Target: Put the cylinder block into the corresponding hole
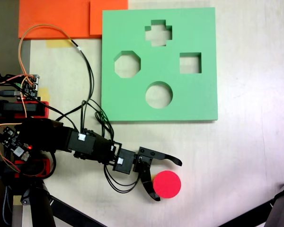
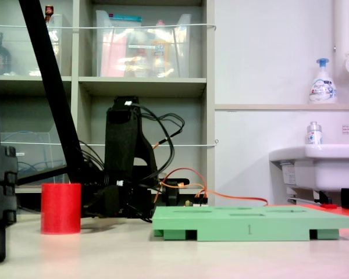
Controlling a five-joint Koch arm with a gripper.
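Gripper (image 1: 167,181) jaws spread wide, nothing clamped; lower jaw tip touches or nearly touches cylinder block (image 1: 167,184), upper jaw apart from it. Block: short red cyl., flat round top, upright on table (image 1: 246,156). Sits near green foam board (image 1: 199,28), outside corresponding hole (image 1: 159,94).

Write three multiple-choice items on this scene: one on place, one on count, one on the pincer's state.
1. In the top-down fixed view, the red cylinder block lies
A. inside the round cutout
B. on the table below the green foam board
C. on the orange sheet

2. Cutouts in the green foam board:
A. two
B. four
C. six

3. The pincer is
A. open around the block
B. shut, empty
C. above the board

Answers: B, bare table surrounds it; B, cross, octagon, square, circle; A, its tips flank the block.
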